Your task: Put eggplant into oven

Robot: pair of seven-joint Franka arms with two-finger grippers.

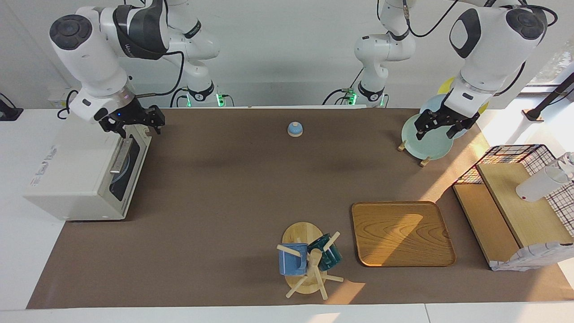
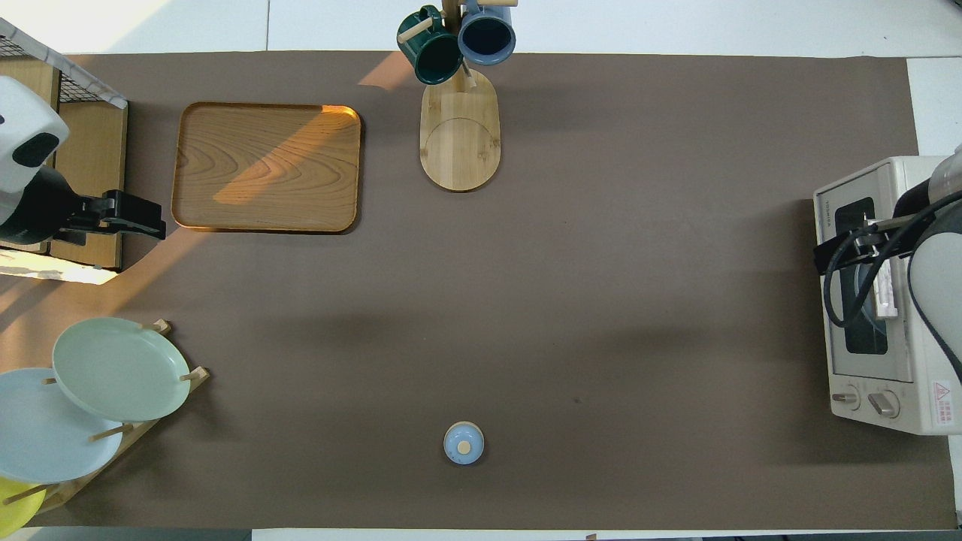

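Observation:
The eggplant is out of view in both views. The off-white oven (image 1: 67,179) (image 2: 894,406) stands at the right arm's end of the table, its dark glass door (image 1: 131,172) closed and its bar handle (image 1: 119,157) showing. My right gripper (image 1: 132,122) (image 2: 842,252) hangs open over the oven's door edge, near the middle, with nothing in it. At the left arm's end, my left gripper (image 1: 441,128) (image 2: 139,218) hangs open and empty by the wire shelf.
A wooden rack with pale plates (image 1: 426,141) (image 2: 120,368) stands at the left arm's end. A small blue knobbed lid (image 1: 295,129) (image 2: 464,443) lies mid-table near the robots. Farther out are a wooden tray (image 1: 401,233) (image 2: 267,165), a mug tree (image 1: 309,264) (image 2: 458,128) and a wire shelf (image 1: 515,202).

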